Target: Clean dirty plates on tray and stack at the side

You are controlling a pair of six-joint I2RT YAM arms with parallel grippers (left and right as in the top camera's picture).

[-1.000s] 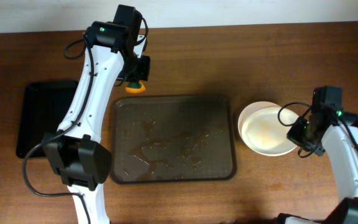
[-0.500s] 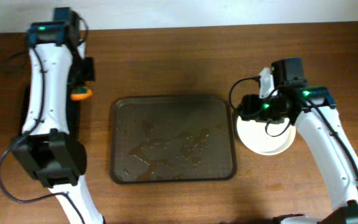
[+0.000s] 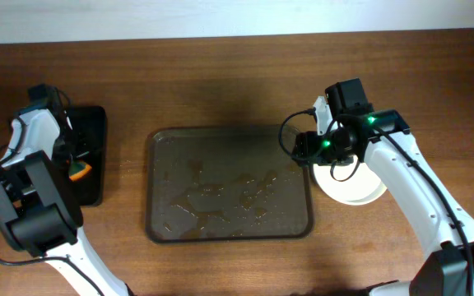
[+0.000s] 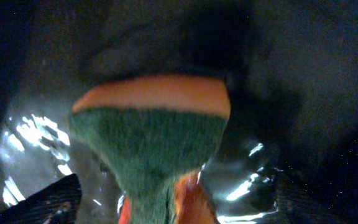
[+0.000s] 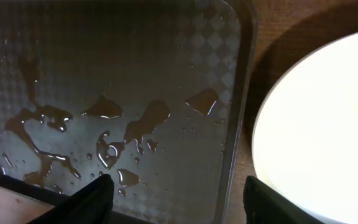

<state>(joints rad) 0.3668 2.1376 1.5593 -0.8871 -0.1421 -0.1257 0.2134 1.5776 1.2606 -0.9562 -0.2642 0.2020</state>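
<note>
- Since the earlier frames, the left arm has swung from above the large dark brown glossy tray (image 3: 229, 183) to the small black tray (image 3: 93, 156) at the desk's left edge.
- Left hand (image 4: 160, 205) grips the orange-and-green scouring sponge (image 4: 151, 134).
- Right hand (image 5: 176, 196) is open and empty, low between the wet brown tray and the stacked round white plates (image 3: 354, 182) just right of it.
- Judgement: lower the sponge flat inside the black tray before letting go.

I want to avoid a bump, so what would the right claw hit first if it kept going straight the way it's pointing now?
Probably the large dark brown wet tray: the right claw points down over its right rim, with the round white plates just beside it. Depth is unclear, so it could clip the rim.
</note>
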